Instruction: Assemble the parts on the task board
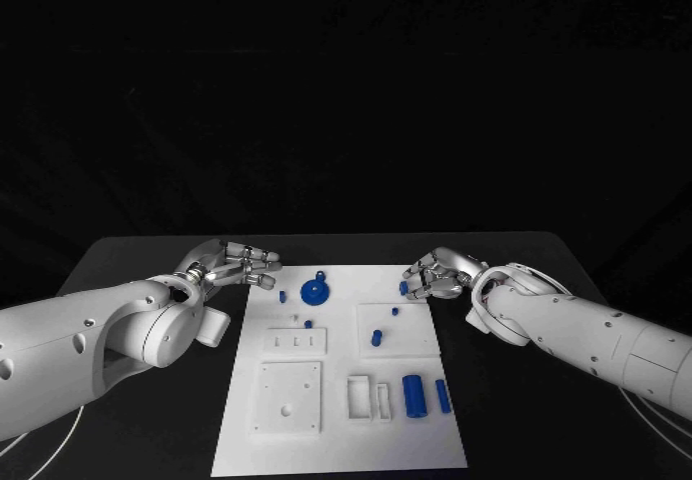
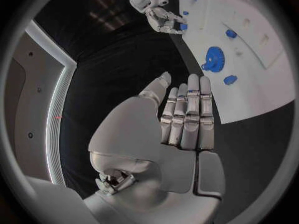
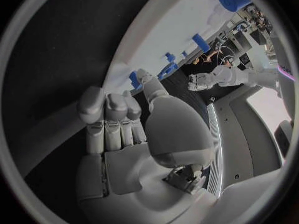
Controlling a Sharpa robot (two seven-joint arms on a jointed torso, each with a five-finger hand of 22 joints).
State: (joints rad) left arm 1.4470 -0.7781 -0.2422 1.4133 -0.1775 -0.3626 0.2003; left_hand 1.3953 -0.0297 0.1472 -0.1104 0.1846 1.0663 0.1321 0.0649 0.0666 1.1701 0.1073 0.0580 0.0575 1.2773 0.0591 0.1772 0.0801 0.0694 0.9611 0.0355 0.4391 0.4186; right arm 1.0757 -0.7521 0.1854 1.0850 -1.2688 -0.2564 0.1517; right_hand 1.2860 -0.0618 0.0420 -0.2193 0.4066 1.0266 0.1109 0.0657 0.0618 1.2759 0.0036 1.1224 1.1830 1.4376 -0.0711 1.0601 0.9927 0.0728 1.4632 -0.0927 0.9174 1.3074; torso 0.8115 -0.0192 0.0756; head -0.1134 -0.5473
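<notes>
The white task board (image 1: 339, 440) lay in the middle of the black counter (image 1: 144, 255), its long side running away from the robot. On its far end sat a blue gear (image 1: 315, 292), with a small blue peg (image 1: 280, 295) just beside it toward the left hand. A short blue pin (image 1: 376, 338) stood on a raised white square (image 1: 392, 330) near the board's middle. Nearer the robot, a blue cylinder (image 1: 414, 396) and a slimmer blue bar (image 1: 443, 396) lay side by side next to white slotted blocks (image 1: 368, 397), and a white square plate (image 1: 289, 398) sat on the board's left half.

The left hand (image 1: 231, 265) hovered at the board's far left corner, released, its fingers straight and close together with nothing in them; the left wrist view showed the palm flat and empty. The right hand (image 1: 440, 274) was at the board's far right edge, close to a small blue piece (image 1: 404, 287) there. Its fingers were curled inward, but I could not tell whether they touched or grasped that piece.
</notes>
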